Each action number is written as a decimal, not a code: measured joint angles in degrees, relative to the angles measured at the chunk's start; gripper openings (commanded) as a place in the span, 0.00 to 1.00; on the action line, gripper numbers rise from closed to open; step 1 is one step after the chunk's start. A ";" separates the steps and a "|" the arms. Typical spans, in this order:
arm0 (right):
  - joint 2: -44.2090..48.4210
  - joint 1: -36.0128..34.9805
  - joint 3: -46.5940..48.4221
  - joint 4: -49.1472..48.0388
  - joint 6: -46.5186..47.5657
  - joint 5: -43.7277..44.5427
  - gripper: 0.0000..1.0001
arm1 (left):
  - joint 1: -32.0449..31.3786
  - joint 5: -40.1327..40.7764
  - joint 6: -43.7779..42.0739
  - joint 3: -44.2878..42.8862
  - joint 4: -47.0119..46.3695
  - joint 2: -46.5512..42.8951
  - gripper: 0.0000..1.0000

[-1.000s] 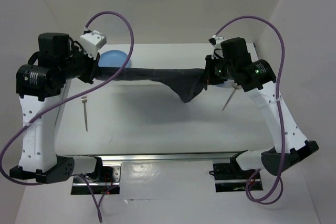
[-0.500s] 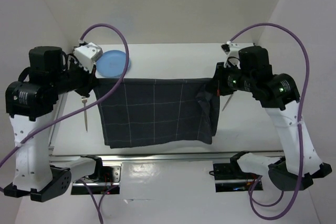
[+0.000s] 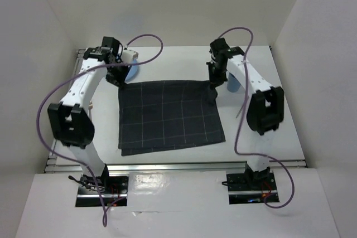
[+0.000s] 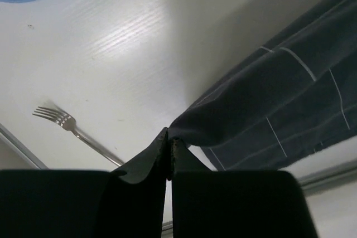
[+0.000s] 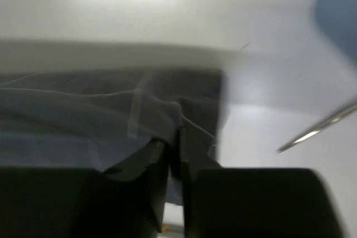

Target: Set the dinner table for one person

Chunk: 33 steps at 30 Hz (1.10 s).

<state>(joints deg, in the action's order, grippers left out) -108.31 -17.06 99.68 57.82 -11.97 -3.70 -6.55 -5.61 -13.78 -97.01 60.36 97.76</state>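
Note:
A dark grey grid-lined cloth mat is spread out over the white dinner table. My left gripper is shut on the mat's far left corner, shown pinched in the left wrist view. My right gripper is shut on the far right corner, where the cloth bunches up at the fingers. The mat also shows in both wrist views. A blue plate lies just behind the left gripper and is mostly hidden by it.
A fork lies left of the mat. A metal utensil lies right of the mat. A light blue object sits by the right arm. Aluminium rails edge the table. White walls enclose three sides.
Both arms have reached toward the far side and come down. The mat, held up and hanging before, now lies on the table only at its near part, with its far corners still gripped and held up.

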 measured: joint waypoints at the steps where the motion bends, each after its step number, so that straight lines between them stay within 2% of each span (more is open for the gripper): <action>1: -3.72 0.46 2.82 -0.57 0.39 2.05 0.29 | 0.35 1.20 0.46 -1.51 -0.74 3.10 0.23; 2: -7.56 0.92 6.60 -0.59 0.79 4.20 0.51 | 0.79 2.25 0.81 -3.54 -1.38 6.21 0.33; 3: -12.04 1.53 11.15 -1.46 0.98 6.54 0.56 | 1.27 3.41 1.18 -5.77 -2.58 9.60 0.43; 4: -15.34 1.90 15.19 -1.55 1.29 8.24 0.57 | 1.64 4.42 1.88 -8.37 -3.34 12.79 0.54; 5: -18.91 2.27 20.02 -1.53 1.79 10.25 0.57 | 1.90 5.20 2.36 -10.97 -3.82 15.63 0.69; 6: -21.53 2.45 23.63 -1.95 1.99 11.91 0.57 | 2.25 6.01 3.10 -13.62 -4.66 18.47 0.75; 7: -23.50 2.67 26.60 -2.25 1.99 13.57 0.57 | 2.49 6.69 3.67 -15.69 -5.14 20.74 0.77; 9: -24.26 2.89 27.58 -2.49 1.92 15.82 0.57 | 2.71 7.93 4.76 -18.88 -5.60 23.89 0.85; 12: -20.04 2.08 21.90 -4.26 1.36 18.73 0.57 | 2.67 9.35 5.16 -18.71 -6.36 23.85 0.85; 14: -13.27 0.76 12.04 -6.08 0.35 19.06 0.58 | 2.49 9.73 4.66 -14.56 -7.65 20.57 0.83; 19: 6.12 -2.78 -13.57 -9.25 -3.85 13.92 0.59 | -0.28 11.82 0.66 7.34 -10.36 2.69 0.82; 21: 10.40 -3.37 -20.63 -9.92 -5.90 12.28 0.59 | -2.60 12.85 -0.37 14.47 -10.34 -3.06 0.81; 24: 11.96 -3.30 -29.03 -12.48 -8.81 10.34 0.59 | -5.99 13.55 -1.64 23.45 -11.96 -6.62 0.81; 29: 7.74 -2.99 -37.44 -16.00 -12.44 9.25 0.58 | -7.10 14.27 -2.40 30.82 -14.29 -3.28 0.79; 30: 7.15 -2.93 -38.10 -16.48 -13.27 8.52 0.55 | -7.26 14.53 -2.36 31.36 -14.80 -2.51 0.79; 31: 7.61 -2.86 -38.88 -17.66 -14.03 7.98 0.42 | -7.63 14.67 -2.36 31.74 -15.45 -1.90 0.79; 32: 8.02 -2.75 -39.39 -18.16 -14.23 7.82 0.42 | -7.96 14.73 -2.34 31.91 -15.80 -1.70 0.79; 33: 8.96 -2.40 -40.44 -19.34 -15.23 7.78 0.24 | -8.52 14.82 -2.36 32.22 -16.41 -1.53 0.79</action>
<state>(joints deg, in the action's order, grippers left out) -99.35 -19.46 59.24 38.48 -27.20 4.08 -15.07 9.21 -16.14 -64.79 43.94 96.23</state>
